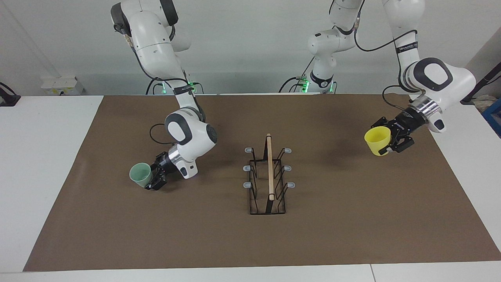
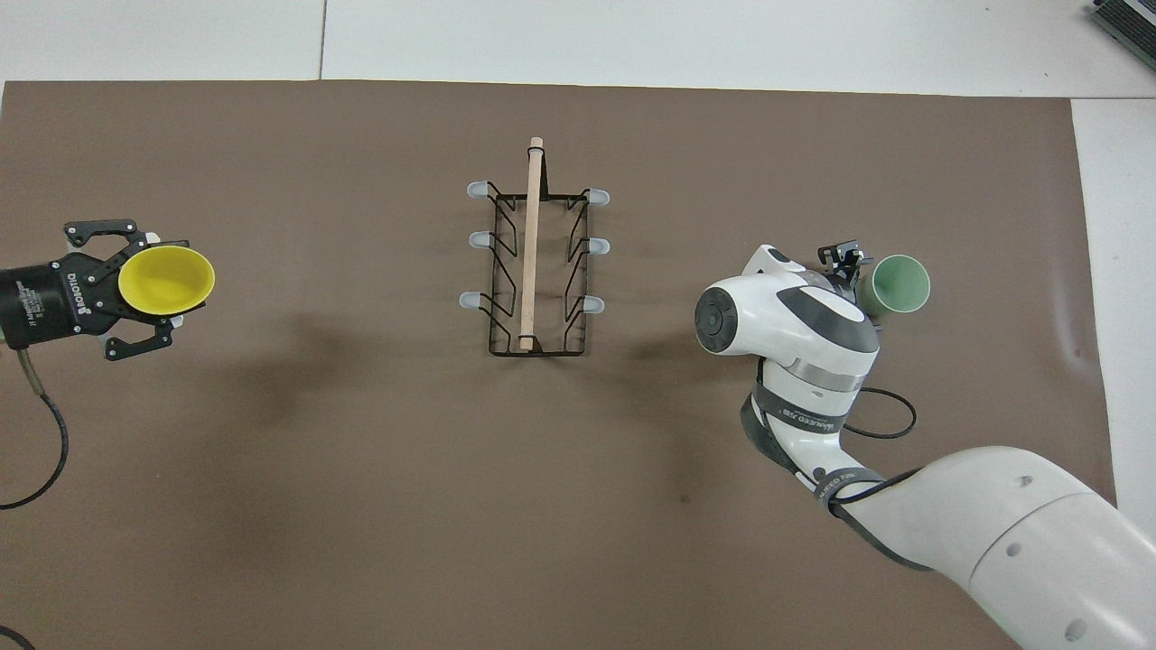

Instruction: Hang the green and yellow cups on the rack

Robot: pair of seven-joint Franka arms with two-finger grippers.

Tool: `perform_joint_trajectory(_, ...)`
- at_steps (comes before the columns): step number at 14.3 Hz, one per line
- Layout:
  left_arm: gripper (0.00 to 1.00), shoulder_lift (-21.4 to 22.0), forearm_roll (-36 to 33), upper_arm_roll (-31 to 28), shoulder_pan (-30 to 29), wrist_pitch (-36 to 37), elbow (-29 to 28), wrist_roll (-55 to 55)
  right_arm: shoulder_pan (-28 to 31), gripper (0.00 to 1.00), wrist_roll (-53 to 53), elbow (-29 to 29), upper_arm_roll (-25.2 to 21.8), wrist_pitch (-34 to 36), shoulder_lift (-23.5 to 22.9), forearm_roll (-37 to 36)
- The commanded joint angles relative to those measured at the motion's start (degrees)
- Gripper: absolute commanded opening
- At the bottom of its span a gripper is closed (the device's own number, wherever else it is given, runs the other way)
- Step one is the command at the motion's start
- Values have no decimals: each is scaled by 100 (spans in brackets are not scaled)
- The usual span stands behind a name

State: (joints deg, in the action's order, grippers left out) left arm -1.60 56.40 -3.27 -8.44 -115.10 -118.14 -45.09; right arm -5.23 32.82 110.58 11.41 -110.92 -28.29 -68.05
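Note:
The rack [image 1: 269, 168] stands in the middle of the brown mat, its wooden bar on top and its grey-tipped prongs bare; it also shows in the overhead view [image 2: 531, 244]. My left gripper [image 1: 385, 138] is shut on the yellow cup [image 1: 376, 141] and holds it tilted in the air over the mat at the left arm's end [image 2: 155, 287]; the cup's mouth shows from above [image 2: 168, 280]. My right gripper [image 1: 151, 177] is open around the green cup [image 1: 140, 174], tilted on its side low over the mat at the right arm's end [image 2: 856, 271]; the cup [image 2: 901, 283] shows past the wrist.
The brown mat [image 1: 336, 227] covers most of the white table [image 1: 47, 156]. Black cables loop beside each wrist [image 2: 45, 433]. Bare mat lies between each cup and the rack.

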Motion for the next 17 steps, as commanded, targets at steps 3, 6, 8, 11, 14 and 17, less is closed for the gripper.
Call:
perform_joint_trajectory(3, 0, 229, -1830, -33, 1333, -880, 300, -315, 154, 100, -136, 289, 46, -159, 192, -270)
perform_joint_trajectory(6, 0, 336, -3113, -25, 2080, -1215, 213, -694, 303, 100, -390, 306, 46, -150, 192, -270)
perform_joint_trajectory(8, 0, 327, -3773, -25, 2573, -1627, 160, -1000, 312, 100, -426, 333, 46, -158, 192, -270)
perform_joint_trajectory(11, 0, 318, -5020, -25, 2952, -2129, 37, -1431, 330, 100, -663, 394, 46, -167, 209, -270)
perform_joint_trajectory(14, 0, 265, -5970, -16, 3216, -2455, 28, -1547, 365, 23, -655, 517, 46, -194, 245, -270)
perform_joint_trajectory(17, 0, 213, -6911, -16, 3454, -3121, -156, -1555, 348, 0, -655, 535, 54, -132, 262, -270)
